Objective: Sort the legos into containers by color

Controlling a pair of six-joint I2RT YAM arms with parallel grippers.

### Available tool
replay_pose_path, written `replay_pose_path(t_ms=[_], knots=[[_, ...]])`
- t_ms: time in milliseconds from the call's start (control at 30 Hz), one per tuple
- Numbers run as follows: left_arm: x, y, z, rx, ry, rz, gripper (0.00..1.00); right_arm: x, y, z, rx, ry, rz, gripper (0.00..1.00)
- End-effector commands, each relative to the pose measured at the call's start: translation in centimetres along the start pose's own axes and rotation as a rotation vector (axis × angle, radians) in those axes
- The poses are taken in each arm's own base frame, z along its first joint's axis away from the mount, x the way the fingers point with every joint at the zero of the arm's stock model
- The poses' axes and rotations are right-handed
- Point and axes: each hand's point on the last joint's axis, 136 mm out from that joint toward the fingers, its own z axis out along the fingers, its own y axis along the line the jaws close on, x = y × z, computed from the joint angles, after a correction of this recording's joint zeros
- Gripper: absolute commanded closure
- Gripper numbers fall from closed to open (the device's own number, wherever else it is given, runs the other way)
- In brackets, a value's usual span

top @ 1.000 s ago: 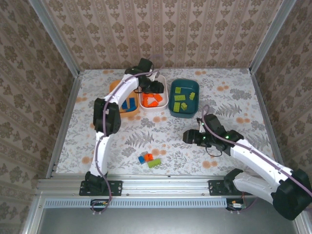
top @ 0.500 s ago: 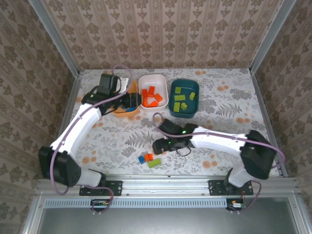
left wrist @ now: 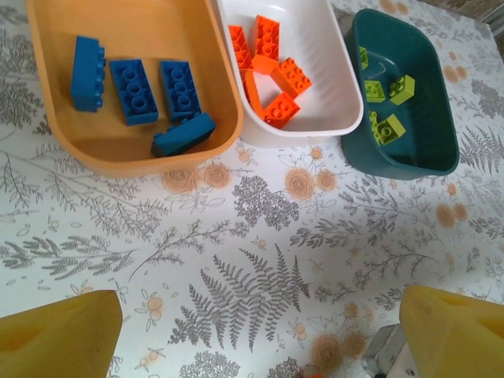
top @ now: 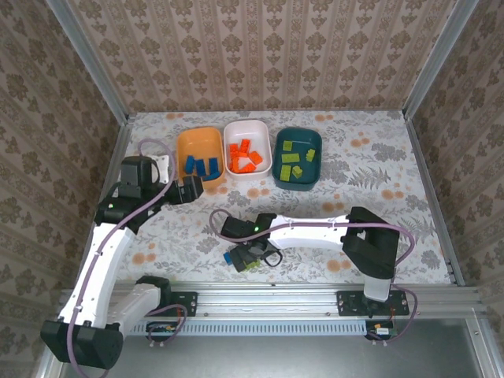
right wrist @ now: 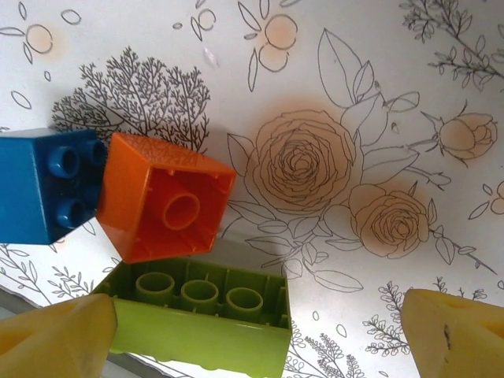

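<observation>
The left gripper (top: pixel 191 189) is held wide open, empty, at centre left; the right gripper (top: pixel 250 253), equally open and empty, is set over three legos (right wrist: pixel 169 209).

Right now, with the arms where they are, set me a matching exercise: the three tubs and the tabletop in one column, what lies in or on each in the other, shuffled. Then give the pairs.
Column one
1. orange tub
2. white tub
3. dark teal tub
4. tabletop

Column two
A. lime green bricks
B. mixed cluster of three bricks: one blue, one orange, one lime green
C. blue bricks
D. orange bricks

Pairs: 1-C, 2-D, 3-A, 4-B
</observation>
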Motion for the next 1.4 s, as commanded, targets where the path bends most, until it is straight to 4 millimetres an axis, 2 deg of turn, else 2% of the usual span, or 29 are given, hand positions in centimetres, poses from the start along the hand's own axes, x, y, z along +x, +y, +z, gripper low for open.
replay_pose_path(t_ms=[0,333,533,700,933,1033,1167,1367], knots=[[1.4,0.5,0.3,0.004,0.044,-0.015,0.07,0.3,-0.1,0.1,0.041,0.017,-0.011,0.05],[1.3,0.8,0.3,0.012,0.042,-0.033,0.05,1.2,2.3,1.4,-0.053,0.054,-0.003,0.06],[1.5,1.1,0.3,0.006,0.047,-0.039,0.04,1.7,2.5,2.2,-0.063,0.074,0.003,0.08],[1.6,1.3,0.3,0.005,0.047,-0.042,0.03,1.7,2.4,2.5,-0.06,0.074,0.005,0.13],[1.7,1.7,0.1,-0.005,0.053,-0.049,0.01,1.6,2.7,2.5,-0.073,0.07,0.001,0.3],[1.8,1.8,0.2,-0.005,0.055,-0.052,0.0,1.6,2.6,2.4,-0.07,0.07,0.001,0.47],[1.7,1.8,0.2,-0.002,0.054,-0.055,0.0,1.6,2.4,2.2,-0.065,0.064,0.006,0.61],[1.6,1.7,0.2,0.002,0.051,-0.057,0.0,1.6,1.9,1.8,-0.049,0.054,0.011,0.68]])
